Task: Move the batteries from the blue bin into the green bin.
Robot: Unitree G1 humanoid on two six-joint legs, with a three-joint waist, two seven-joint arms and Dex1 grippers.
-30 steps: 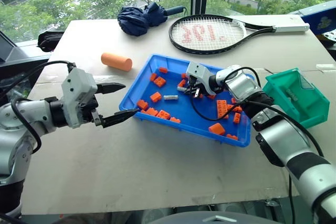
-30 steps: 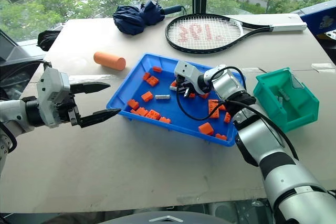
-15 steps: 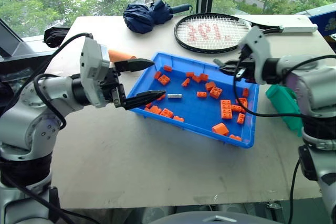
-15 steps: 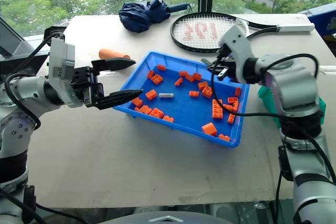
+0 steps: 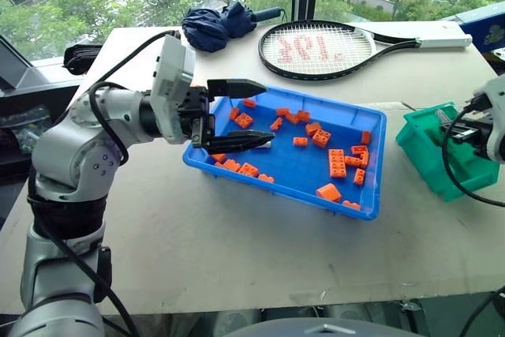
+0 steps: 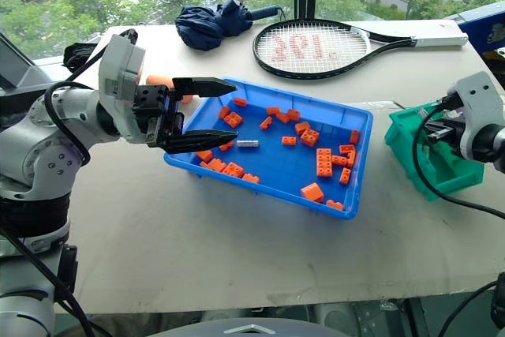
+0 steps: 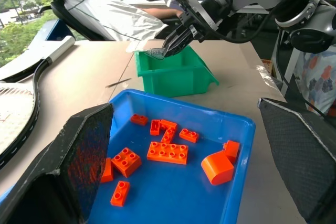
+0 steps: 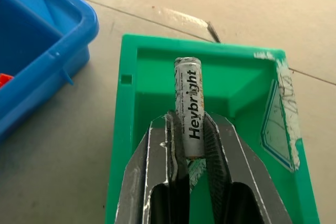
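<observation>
Okay, my right gripper [image 8: 190, 129] pinches a silver-grey metal battery [image 8: 188, 107] over the small green plastic bin [image 8: 252, 103].

A: Bright daylight from windows at twelve o'clock; soft shadows under blue bin [image 5: 371, 171], no harsh glare.

B: Sharp across table [image 5: 237, 250]. Left gripper [image 7: 184, 166] fingers blurred, looming close.

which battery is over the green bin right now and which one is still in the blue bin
The battery between the right end effector's fingers is over the green bin. The other battery lies among orange bricks in the blue bin.
</observation>
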